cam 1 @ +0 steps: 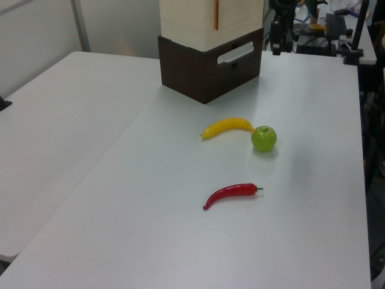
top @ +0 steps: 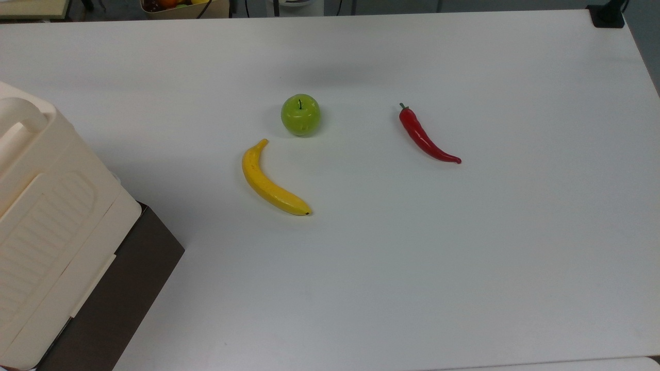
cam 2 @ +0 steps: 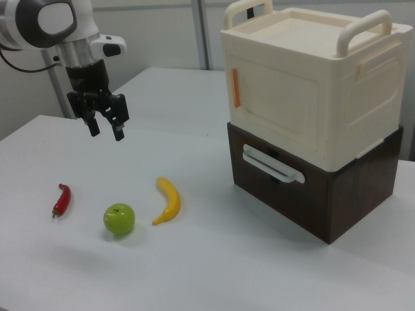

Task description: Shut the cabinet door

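Note:
The cream cabinet (cam 2: 305,71) stands on a dark brown drawer base (cam 2: 311,194) at the right view's right. Its cabinet door (cam 2: 275,107), the front panel with an orange handle (cam 2: 237,87), lies flush with the cabinet body. In the left view the door's orange handle (cam 1: 215,14) shows on the cabinet (cam 1: 207,21) at the top. My gripper (cam 2: 106,128) hangs above the table well to the right view's left of the cabinet, open and holding nothing. In the left view the gripper (cam 1: 276,47) is just right of the cabinet.
A yellow banana (top: 270,180), a green apple (top: 300,114) and a red chilli (top: 425,136) lie on the white table (top: 464,257). The drawer base carries a white handle (cam 2: 272,165). The cabinet's ribbed panel (top: 41,226) shows at the top view's left.

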Controlling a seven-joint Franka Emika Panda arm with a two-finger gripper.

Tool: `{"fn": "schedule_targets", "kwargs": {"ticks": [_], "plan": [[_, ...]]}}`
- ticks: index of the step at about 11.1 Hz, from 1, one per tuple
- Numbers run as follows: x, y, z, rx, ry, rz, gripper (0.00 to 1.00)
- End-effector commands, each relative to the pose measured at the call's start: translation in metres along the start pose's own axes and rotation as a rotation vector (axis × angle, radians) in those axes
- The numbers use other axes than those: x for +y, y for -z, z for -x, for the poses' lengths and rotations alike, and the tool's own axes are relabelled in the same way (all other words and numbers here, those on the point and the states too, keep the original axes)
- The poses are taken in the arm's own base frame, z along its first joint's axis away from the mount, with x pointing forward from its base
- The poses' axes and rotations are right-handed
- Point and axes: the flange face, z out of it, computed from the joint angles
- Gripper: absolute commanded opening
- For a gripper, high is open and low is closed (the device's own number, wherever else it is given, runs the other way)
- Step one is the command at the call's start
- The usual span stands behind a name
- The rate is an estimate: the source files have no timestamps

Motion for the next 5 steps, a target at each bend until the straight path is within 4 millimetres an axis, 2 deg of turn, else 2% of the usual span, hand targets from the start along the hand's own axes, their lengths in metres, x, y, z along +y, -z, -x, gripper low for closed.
{"fn": "schedule_targets", "kwargs": {"ticks": [1,5], "plan": [[0.0035,0.0076,0.0064,0.016,0.01,0.017,1.0],[0.0071,0.0093,0.0038,0.021,0.005,0.028,1.0]]}}
